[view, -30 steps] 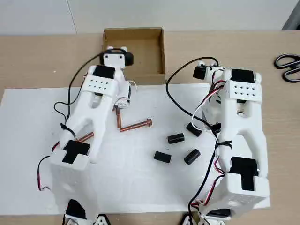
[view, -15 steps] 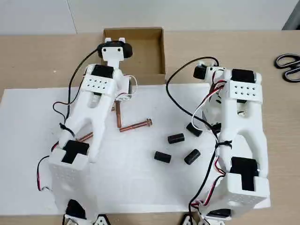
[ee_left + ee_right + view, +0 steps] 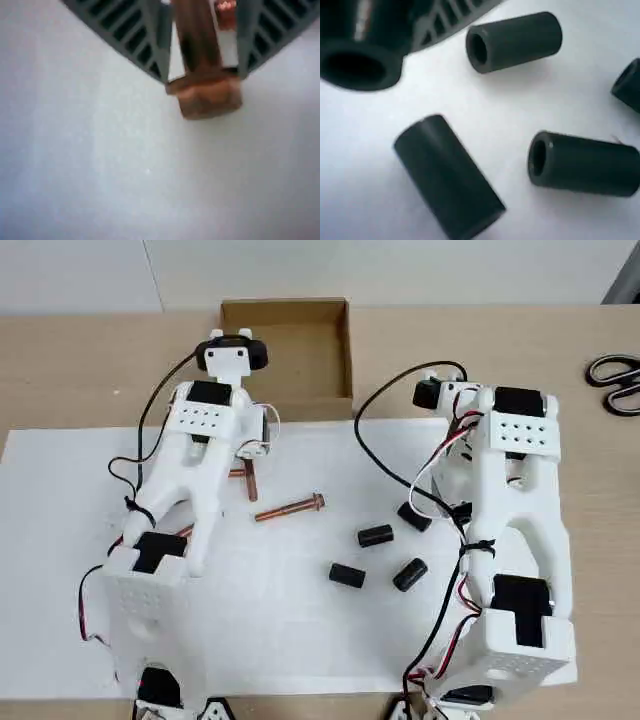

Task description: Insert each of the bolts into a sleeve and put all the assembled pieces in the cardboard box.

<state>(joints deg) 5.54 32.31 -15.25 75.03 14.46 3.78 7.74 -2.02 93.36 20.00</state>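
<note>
While left pincer (image 3: 200,72) clamps bolt (image 3: 210,97), cardboard box (image 3: 349,350) edge near

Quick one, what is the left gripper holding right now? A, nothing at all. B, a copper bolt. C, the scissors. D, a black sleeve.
B: the left wrist view shows the copper bolt held in the left gripper, its head sticking out past the tips above the white sheet.
</note>
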